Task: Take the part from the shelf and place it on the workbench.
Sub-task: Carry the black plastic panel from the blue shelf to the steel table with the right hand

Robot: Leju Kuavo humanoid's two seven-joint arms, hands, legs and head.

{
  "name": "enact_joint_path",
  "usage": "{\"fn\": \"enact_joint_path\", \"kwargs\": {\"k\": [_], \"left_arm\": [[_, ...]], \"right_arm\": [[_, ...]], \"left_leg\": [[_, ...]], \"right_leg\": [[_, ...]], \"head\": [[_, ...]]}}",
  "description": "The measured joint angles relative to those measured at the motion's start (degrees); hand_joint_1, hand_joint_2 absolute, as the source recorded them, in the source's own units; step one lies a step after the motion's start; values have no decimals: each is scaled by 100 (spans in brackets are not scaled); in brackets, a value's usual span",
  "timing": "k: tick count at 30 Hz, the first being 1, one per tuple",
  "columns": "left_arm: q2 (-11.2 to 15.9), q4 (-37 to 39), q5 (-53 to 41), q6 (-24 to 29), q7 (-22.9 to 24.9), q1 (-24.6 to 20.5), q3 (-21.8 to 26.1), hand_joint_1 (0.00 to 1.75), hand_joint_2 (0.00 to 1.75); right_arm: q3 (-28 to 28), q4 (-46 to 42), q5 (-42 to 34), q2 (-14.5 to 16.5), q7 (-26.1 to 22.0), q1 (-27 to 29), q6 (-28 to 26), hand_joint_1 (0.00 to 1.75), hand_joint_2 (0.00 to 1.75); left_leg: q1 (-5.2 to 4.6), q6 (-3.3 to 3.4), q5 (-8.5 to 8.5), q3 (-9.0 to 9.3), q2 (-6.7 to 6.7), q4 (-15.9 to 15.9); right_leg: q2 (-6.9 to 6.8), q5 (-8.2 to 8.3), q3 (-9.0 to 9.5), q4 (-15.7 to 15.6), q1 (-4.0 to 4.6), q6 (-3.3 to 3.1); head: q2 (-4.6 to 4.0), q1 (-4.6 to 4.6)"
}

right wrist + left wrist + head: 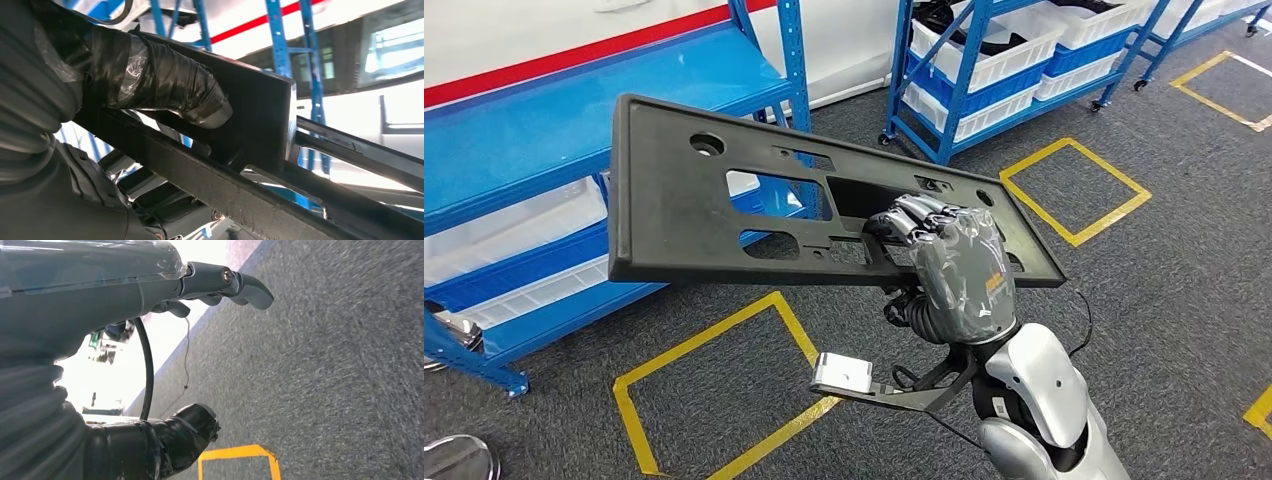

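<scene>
The part [724, 190], a long flat black panel with cut-outs, is off the shelf [544, 130] and carried in the air in front of the robot; in the head view it spans from about nine o'clock to three o'clock of the picture's centre, lying nearly flat with its far edge tipped a little up; the blue shelf sits behind it toward ten o'clock, and no workbench shows, so I judge the carry is under way and the placing not yet done.

The right hand [944, 255] grips the panel at its near edge, toward the right end, at about five o'clock from the panel's middle; the fingers [914, 215] hook over the top through the big rectangular opening, while in the right wrist view the taped thumb [170, 85] presses against the panel's [250, 115] underside; fingers closed on the part, not spread. Hooking through the opening probably keeps the wide plate from sliding out, but the hold is well off centre, so the long left end hangs unsupported and could sag or twist.

The right arm [1034, 400] rises from five o'clock, forearm slanting up to the left, wrist bent forward.

The left hand [210, 290] hangs over the grey carpet [325, 365] near a yellow floor line [235, 452]; fingers loosely apart from the thumb [185, 432], holding nothing.
</scene>
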Motion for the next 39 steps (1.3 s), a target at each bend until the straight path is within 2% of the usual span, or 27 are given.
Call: {"fn": "enact_joint_path", "kwargs": {"k": [1,3,4,5,7,9,11,12,13,14,15,16,18,20,22,24,26,27,28,29,30,31,33,35,37,38,39], "left_arm": [[3,0,0,2,-4,-1,1,0,175],[9,0,2,3,-8,0,2,0,175],[13,0,2,4,-9,1,2,0,175],[16,0,3,4,-9,-2,2,0,175],[11,0,4,4,-9,-18,2,0,175],[1,0,4,4,-9,-25,2,0,175],[-1,0,4,5,-9,-12,2,0,175],[-1,0,4,5,-9,-5,2,0,175],[-1,0,4,5,-9,0,2,0,175],[-1,0,4,4,-9,0,2,0,175],[-1,0,4,4,-10,-3,2,0,175],[-1,0,4,3,-10,-8,2,0,175],[7,0,5,2,-14,-12,3,0,175],[15,0,6,1,-19,-19,4,0,175],[14,0,7,-2,-22,-39,4,0,175],[15,0,7,-3,-25,-43,4,0,175],[21,0,5,-4,-30,-26,4,0,175],[26,0,4,-5,-34,-16,4,0,175],[31,0,2,-8,-38,-8,4,0,175],[34,0,0,-11,-41,-3,4,0,175],[37,0,-4,-15,-48,1,4,0,175],[37,0,-11,-18,-54,2,4,0,175],[59,1,-32,-24,-76,10,4,0,175],[81,2,-61,-34,-101,11,3,0,175],[81,3,-99,-40,-126,-1,-5,0,175],[81,3,-120,-40,-139,-5,-11,0,175],[80,3,-144,-40,-154,-4,-20,0,175]], "right_arm": [[0,0,-1,0,0,3,1,175,175],[0,1,-2,1,1,3,2,175,175],[0,1,-2,1,1,6,2,175,175],[0,1,-2,1,3,8,2,175,175],[0,-1,-3,0,7,15,3,175,175],[0,-2,-5,-3,9,12,3,175,175],[0,-1,-6,-5,9,13,3,175,175],[0,1,-6,-5,9,20,3,175,175],[0,4,-6,-6,11,27,3,175,175],[0,8,-6,-7,13,33,3,175,175],[0,10,-6,-8,15,35,3,175,175],[0,10,-6,-8,17,34,3,175,175],[0,10,-6,-9,17,23,3,175,175],[0,9,-6,-10,19,17,3,175,175],[0,5,-6,-14,24,22,3,175,175],[0,-5,-6,-17,37,17,3,175,175],[0,-13,-5,-16,47,17,5,175,175],[0,-14,-4,-15,49,28,7,175,175],[0,-14,-2,-16,51,43,10,175,175],[0,-15,2,-16,55,58,14,175,175],[0,-19,10,-17,59,68,19,175,175],[0,-29,23,-17,67,74,25,175,175],[0,-63,57,-19,91,78,38,175,175],[0,-116,101,-23,134,97,47,175,175],[-6,-187,147,-45,179,140,55,175,175],[-16,-230,172,-66,197,166,60,175,175],[-32,-275,197,-89,215,185,64,175,175]], "left_leg": [[5,12,145,234,-69,-384],[13,45,289,625,-273,-1017],[13,64,281,703,-344,-1163],[9,76,267,719,-351,-1187],[33,126,297,710,-229,-1247],[70,200,348,710,-79,-1307],[72,238,372,691,63,-1319],[70,239,375,680,133,-1314],[71,237,375,673,204,-1308],[75,231,373,671,274,-1301],[83,218,366,674,342,-1292],[92,197,354,681,402,-1280],[89,122,331,691,501,-1262],[65,37,330,698,585,-1265],[71,-38,322,717,658,-1281],[95,-69,150,640,485,-1091],[87,-52,-224,333,174,-443],[70,-36,-393,129,89,-36],[48,-16,-472,-31,50,270],[25,14,-440,-108,33,393],[2,55,-292,-70,16,276],[-24,107,-69,64,-34,-42],[-54,210,269,386,-285,-799],[-70,247,342,528,-438,-1148],[-61,251,370,561,-322,-1216],[-46,266,394,586,-250,-1259],[-27,286,418,609,-172,-1303]], "right_leg": [[68,6,-43,53,-6,13],[187,19,-146,154,-5,51],[240,32,-189,187,-7,79],[295,54,-223,202,-9,115],[361,81,-265,224,4,186],[172,-88,-399,473,12,247],[-91,-443,-696,1112,-44,311],[-147,-578,-848,1454,-84,345],[-175,-626,-938,1668,-122,375],[-197,-571,-930,1685,-158,403],[-230,-424,-809,1480,-188,425],[-296,-237,-605,1109,-211,443],[-484,-38,-263,450,-181,432],[-531,-44,-208,264,-117,364],[-402,-6,-237,236,-110,270],[-287,38,-239,187,-126,175],[-179,69,-252,162,-111,102],[-114,78,-265,163,-87,78],[-44,83,-274,166,-60,64],[33,88,-277,170,-32,55],[113,91,-276,178,-7,51],[190,92,-273,190,12,49],[328,92,-293,222,34,53],[447,112,-346,239,22,91],[562,144,-380,233,10,152],[518,124,-394,260,21,181],[394,48,-439,361,34,212]], "head": [[0,0],[0,1],[0,2],[0,3],[1,5],[1,31],[0,55],[0,54],[0,54],[0,55],[0,55],[0,55],[0,55],[0,53],[1,50],[1,48],[0,47],[0,46],[0,46],[0,47],[0,47],[0,48],[0,51],[1,51],[2,49],[1,53],[1,66]]}}
